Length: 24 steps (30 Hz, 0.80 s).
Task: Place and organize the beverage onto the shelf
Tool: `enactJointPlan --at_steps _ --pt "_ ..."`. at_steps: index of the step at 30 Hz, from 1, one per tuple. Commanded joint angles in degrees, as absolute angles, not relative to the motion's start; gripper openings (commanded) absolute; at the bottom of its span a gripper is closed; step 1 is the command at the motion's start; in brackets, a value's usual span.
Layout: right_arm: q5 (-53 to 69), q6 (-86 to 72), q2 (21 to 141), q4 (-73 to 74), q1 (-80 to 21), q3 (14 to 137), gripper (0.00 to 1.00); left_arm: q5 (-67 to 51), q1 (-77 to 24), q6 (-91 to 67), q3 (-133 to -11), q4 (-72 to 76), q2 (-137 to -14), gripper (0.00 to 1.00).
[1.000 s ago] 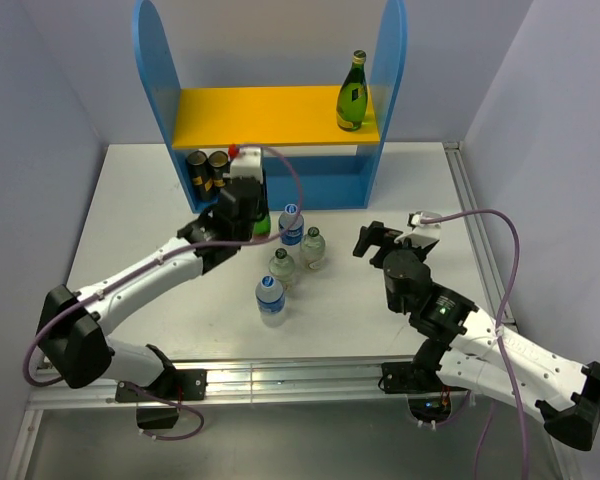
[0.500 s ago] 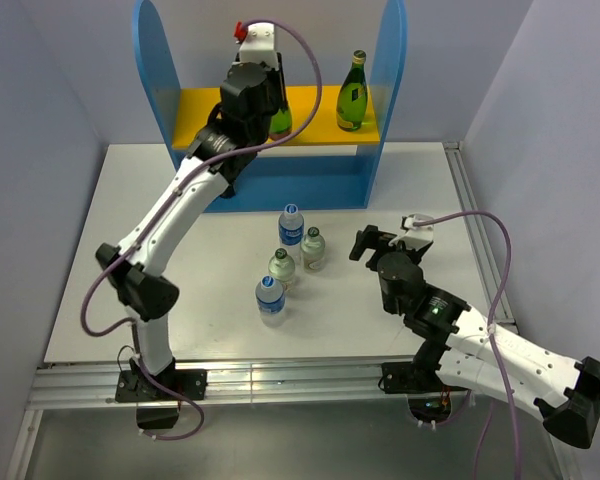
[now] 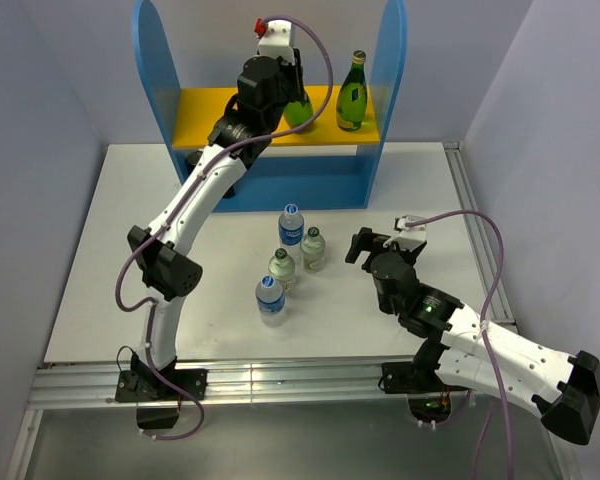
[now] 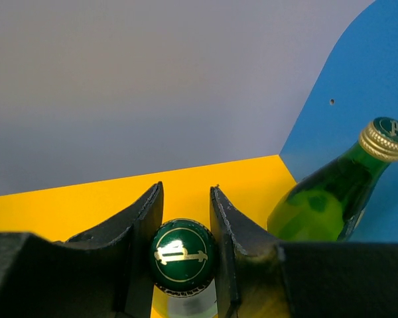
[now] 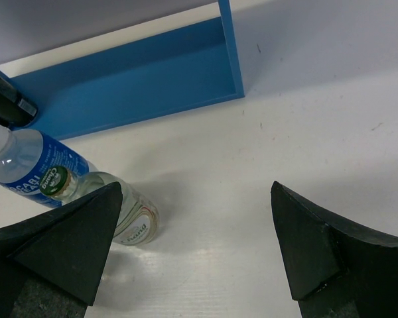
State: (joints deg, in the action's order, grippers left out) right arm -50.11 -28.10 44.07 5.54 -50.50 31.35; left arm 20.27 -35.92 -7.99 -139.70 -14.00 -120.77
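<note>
Shelf point(image 3: 148, 60): one green bottle point(image 3: 352, 92) stands right on upper board point(image 3: 205, 105). Left claw point(image 4: 186, 199), risen from table point(image 3: 130, 220), pinches second green bottle point(image 4: 183, 255) beside it; release likely next. Right claw point(image 5: 195, 192) spread, idle. Four clear bottles point(image 3: 291, 226) on table.

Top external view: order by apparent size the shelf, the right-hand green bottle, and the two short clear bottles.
1. shelf
2. right-hand green bottle
3. rear short bottle and front short bottle look alike
</note>
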Motion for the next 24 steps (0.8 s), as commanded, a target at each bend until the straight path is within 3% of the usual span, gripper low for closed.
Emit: enactJointPlan --at_steps 1,3,6,7,13,16,23,24 --pt "-50.36 -29.36 43.33 3.16 -50.71 30.68 1.00 15.47 -35.25 -11.07 -146.25 -2.73 -121.02 0.00" --pt "-50.19 -29.44 43.07 3.25 -50.80 30.59 1.00 14.42 -35.25 -11.69 -145.46 -2.03 -121.55 0.01" --pt "-50.10 -29.44 42.80 3.34 -50.80 30.50 1.00 12.93 -35.25 -11.95 -143.97 -0.71 -121.64 0.16" --pt "-50.18 -29.53 42.80 3.34 -50.80 30.50 1.00 12.57 -35.24 -11.95 -143.79 -0.53 -121.73 0.29" --pt "-50.19 -29.79 42.80 3.51 -50.80 30.41 1.00 12.13 -35.42 -12.04 -142.74 1.40 -121.20 0.65" --pt "-50.27 -29.79 42.89 3.51 -50.71 30.32 1.00 12.13 -35.33 -11.69 -142.82 1.32 -121.03 0.71" --pt "-50.54 -29.88 42.72 3.60 -50.80 30.32 1.00 13.01 -35.42 -11.07 -140.02 1.85 -119.54 0.72" --pt "-50.54 -29.88 42.80 3.60 -50.80 30.24 1.00 13.09 -35.42 -11.07 -139.49 2.02 -119.27 0.77"
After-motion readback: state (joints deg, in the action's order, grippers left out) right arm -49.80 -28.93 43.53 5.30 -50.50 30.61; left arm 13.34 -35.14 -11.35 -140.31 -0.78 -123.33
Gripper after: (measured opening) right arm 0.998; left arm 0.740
